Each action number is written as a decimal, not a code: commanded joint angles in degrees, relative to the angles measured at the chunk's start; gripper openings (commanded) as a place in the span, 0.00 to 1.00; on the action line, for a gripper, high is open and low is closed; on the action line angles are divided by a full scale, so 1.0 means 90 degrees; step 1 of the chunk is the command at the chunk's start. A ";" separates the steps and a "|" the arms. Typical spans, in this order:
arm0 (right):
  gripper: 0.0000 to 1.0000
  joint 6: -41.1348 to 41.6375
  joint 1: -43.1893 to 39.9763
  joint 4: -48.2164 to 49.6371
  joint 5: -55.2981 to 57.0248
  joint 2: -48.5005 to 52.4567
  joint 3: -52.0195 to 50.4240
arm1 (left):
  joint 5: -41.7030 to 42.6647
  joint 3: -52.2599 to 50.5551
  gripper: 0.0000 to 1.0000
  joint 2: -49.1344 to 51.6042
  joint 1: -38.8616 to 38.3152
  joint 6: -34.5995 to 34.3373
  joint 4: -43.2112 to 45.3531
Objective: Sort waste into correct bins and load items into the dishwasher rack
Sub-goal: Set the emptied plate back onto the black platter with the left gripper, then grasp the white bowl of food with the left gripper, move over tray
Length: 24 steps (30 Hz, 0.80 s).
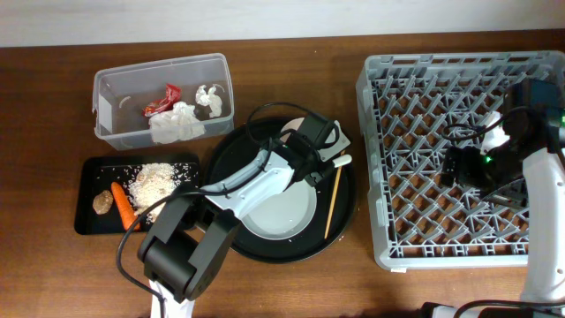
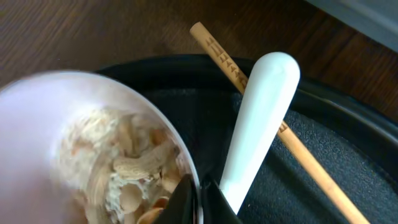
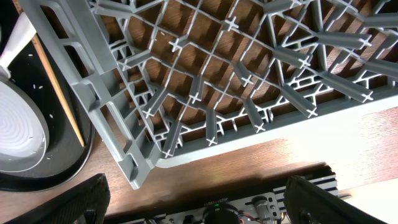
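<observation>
My left gripper [image 2: 199, 200] is shut on the rim of the smaller white bowl [image 2: 93, 137], which holds beige food scraps. In the overhead view this gripper [image 1: 311, 146] is over the far part of the round black tray, and the bowl [image 1: 297, 126] is mostly hidden under it. The white fork's handle [image 2: 261, 118] and the wooden stick [image 2: 249, 81] lie just right of the bowl. The wide white plate-bowl [image 1: 282, 212] sits on the tray. My right gripper [image 1: 468, 168] is open and empty above the grey dishwasher rack [image 1: 380, 159]; its fingers [image 3: 202, 205] are spread wide. No cup is in clear view.
The clear tub [image 1: 115, 88] holds a red wrapper [image 1: 163, 99] and white napkins [image 1: 177, 124]. The shallow black tray [image 1: 88, 221] holds rice crumbs [image 1: 157, 184], a carrot piece [image 1: 122, 201] and a brown lump [image 1: 102, 203]. The round black tray [image 1: 344, 221] lies between them and the rack.
</observation>
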 commanded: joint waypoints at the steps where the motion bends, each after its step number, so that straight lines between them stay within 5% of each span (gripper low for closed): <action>1: 0.93 -0.0005 -0.0007 -0.0007 0.0010 -0.0083 -0.0022 | -0.0056 0.0019 0.01 0.0075 -0.0024 0.0002 -0.0015; 12: 0.93 -0.0005 -0.0007 -0.0058 0.0010 -0.0083 -0.0022 | -0.1406 0.0653 0.01 -0.1095 -0.0019 -0.0248 -0.2103; 16: 0.93 -0.0005 -0.0007 -0.0070 0.0012 -0.0083 -0.0022 | -0.1003 0.0653 0.00 -0.1829 0.0549 -0.1909 -0.3514; 19: 0.93 -0.0005 -0.0007 -0.0070 0.0012 -0.0083 -0.0022 | -0.0291 0.0644 0.00 -0.2873 0.2055 -0.3123 -0.4590; 24: 0.93 -0.0005 -0.0007 -0.0070 0.0015 -0.0083 -0.0022 | 0.0588 0.0216 0.00 -0.3487 0.4775 -0.3181 -0.4767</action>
